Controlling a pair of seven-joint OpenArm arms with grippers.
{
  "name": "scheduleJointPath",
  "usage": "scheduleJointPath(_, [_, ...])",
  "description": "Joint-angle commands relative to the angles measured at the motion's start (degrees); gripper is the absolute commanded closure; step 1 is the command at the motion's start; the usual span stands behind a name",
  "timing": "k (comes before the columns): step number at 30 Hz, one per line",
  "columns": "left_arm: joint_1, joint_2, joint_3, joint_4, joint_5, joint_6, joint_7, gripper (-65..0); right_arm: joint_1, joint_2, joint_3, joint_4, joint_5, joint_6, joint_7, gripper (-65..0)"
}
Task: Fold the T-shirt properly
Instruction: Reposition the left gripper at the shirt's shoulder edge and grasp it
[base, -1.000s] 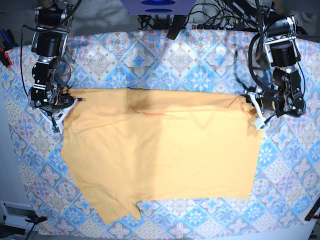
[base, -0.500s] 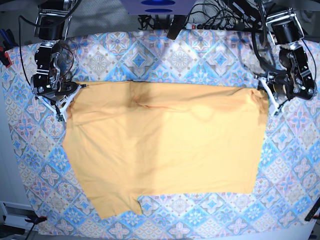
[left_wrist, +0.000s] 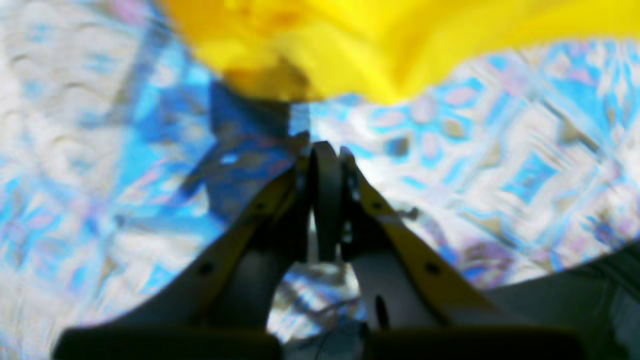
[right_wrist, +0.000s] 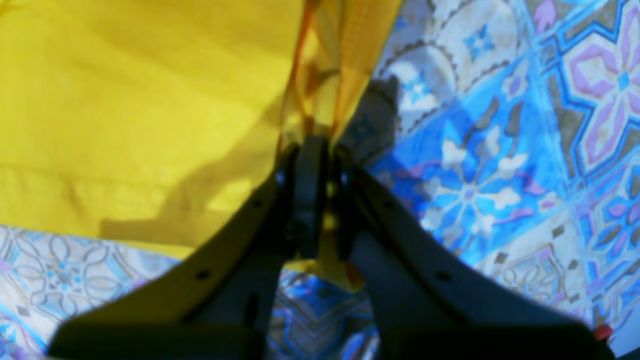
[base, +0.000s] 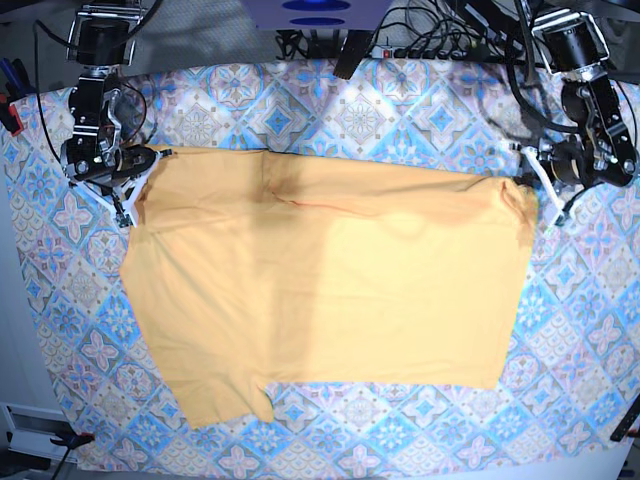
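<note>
Both arms have drawn back toward the far edge of the tablecloth (base: 330, 110) since the earlier frames, and the top edge of the T-shirt (base: 320, 290) has gone with them, so its upper hem now lies higher and straighter than a second ago. In the base view the mustard shirt is spread flat across the middle of the blue-and-pink patterned cloth, with its far edge pulled taut between the two arms and a short sleeve flap sticking out at the near left corner. The right gripper (right_wrist: 320, 155), on that view's left, has its jaws pressed together on a pinch of yellow fabric: the right wrist view shows a fold of the shirt with reddish stitching caught between the black fingers (right_wrist: 309, 195). The left gripper (left_wrist: 325, 155), on the base view's right, also has its jaws together, yet the blurred left wrist view shows the yellow fabric lying just beyond the tips with patterned cloth between, so nothing appears to be held there. A tangle of black cables (base: 440, 40) lies at the near left edge of the cloth.
</note>
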Motion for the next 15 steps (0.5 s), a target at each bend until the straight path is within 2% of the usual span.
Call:
scheduleJointPath(1, [-0.3, -1.3, -1.6, 0.9, 0.6, -0.1, 0.4, 0.0, -0.5, 0.6, 0.1, 0.1, -0.9, 0.4, -2.6, -4.1])
scheduleJointPath(3, [-0.3, -1.4, -3.2, 0.8, 0.9, -0.1, 0.4, 0.0, -0.5, 0.6, 0.1, -0.3, -0.9, 0.4, -2.5, -4.3])
scheduleJointPath(5, [-0.2, -1.5, -3.6, 0.8, 0.9, -0.1, 0.4, -3.3, -0.5, 0.6, 0.1, -0.4, -0.9, 0.4, -2.5, -4.5])
scheduleJointPath(8, [0.1, -1.6, -3.9, 0.7, 0.9, -0.1, 0.4, -15.0, -0.5, 0.6, 0.1, -0.4, -0.9, 0.4, -2.6, -4.5])
scheduleJointPath(11, [0.1, -1.6, -7.4, 0.6, 0.9, -0.1, 0.4, -26.4, -0.4, 0.6, 0.1, -0.4, -0.9, 0.4, -2.6, -4.5])
scheduleJointPath(13, [-0.3, -1.5, -10.2, 0.5, 0.9, -0.1, 0.4, -30.8, -0.4, 0.6, 0.1, -0.4, -0.9, 0.4, -2.6, -4.5])
scheduleJointPath(15, [-1.7, -1.5, -11.4, 0.5, 0.7, -0.1, 0.4, -31.6, -0.5, 0.7, 0.1, -0.4, -0.9, 0.4, -2.6, -4.5])
